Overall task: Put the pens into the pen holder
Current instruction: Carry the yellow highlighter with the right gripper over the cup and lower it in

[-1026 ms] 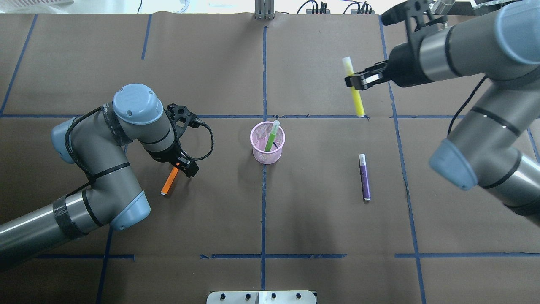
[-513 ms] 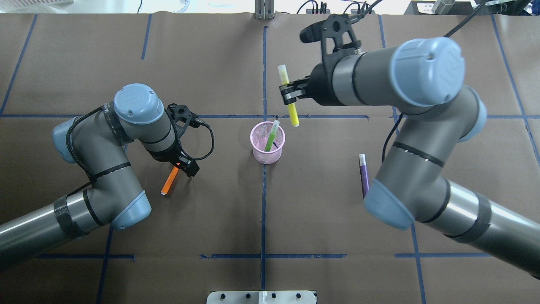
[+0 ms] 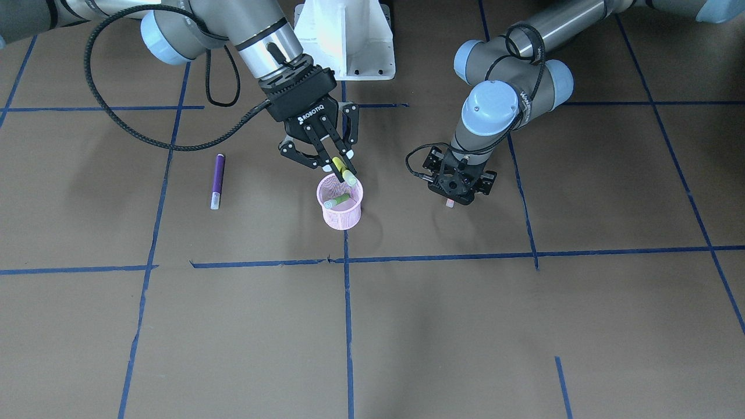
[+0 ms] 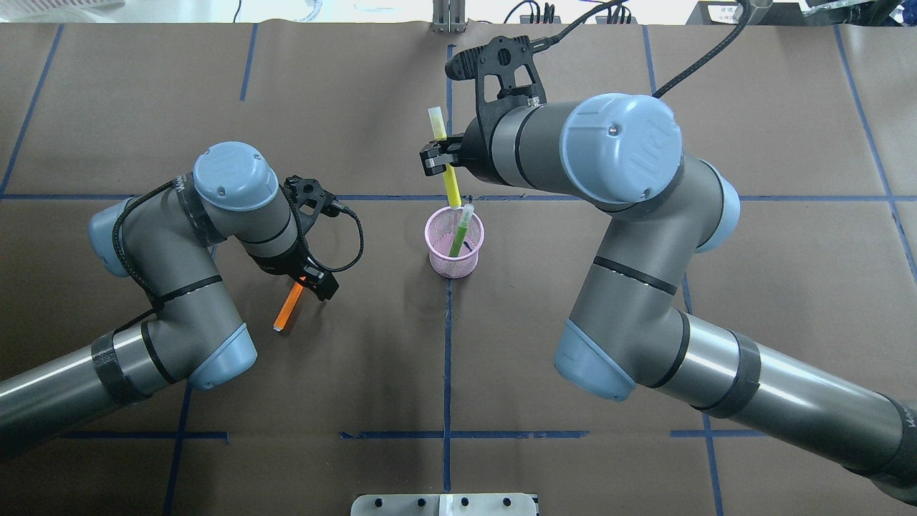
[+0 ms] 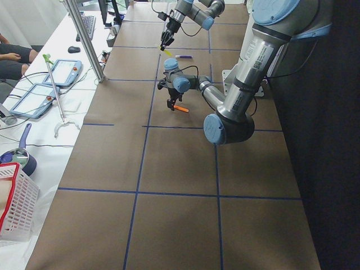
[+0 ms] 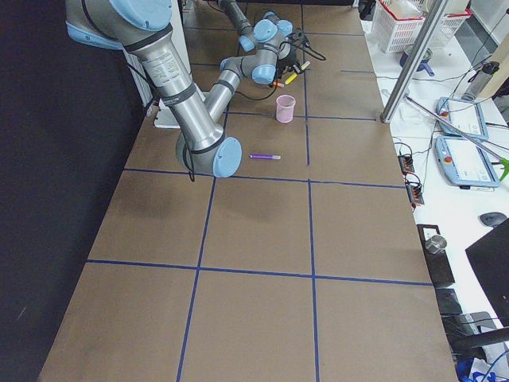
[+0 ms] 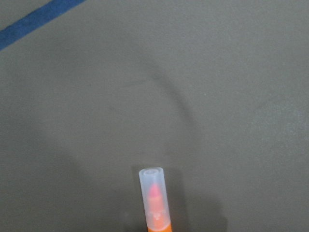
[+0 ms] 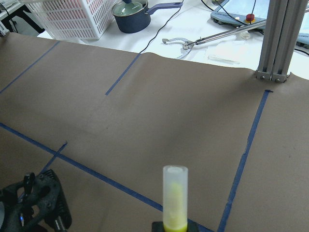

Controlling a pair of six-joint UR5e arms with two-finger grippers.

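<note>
Looking across at the robot, the front view hides the fingers of the left gripper (image 3: 458, 189) under its own wrist, so it is impossible to tell whether its jaws are apart or together. The right gripper (image 3: 336, 164) has its jaws clamped on the yellow pen (image 3: 347, 174), which is held tilted in the air just over the rim of the pen holder (image 3: 340, 218), a small pink mesh cup. The green pen (image 3: 337, 202) leans inside the cup. The purple pen (image 3: 217, 177) lies flat on the brown table (image 3: 407, 326), well apart from the cup.

In the overhead view the right arm covers the purple pen entirely. The yellow pen's lower tip overlaps the cup's far rim, but contact cannot be judged. The orange pen (image 4: 289, 308) lies slanted, its upper end hidden under the left gripper.

From the table's left end, the far gripper and its pen are small but can be made out.

From the right end, the cup stands upright and the purple pen lies near the big arm's elbow.

The left wrist view shows only the orange pen's translucent cap, cut off by the bottom edge, and no finger shows.

The right wrist view shows the yellow pen's clear cap, likewise cut off at the bottom edge.
</note>
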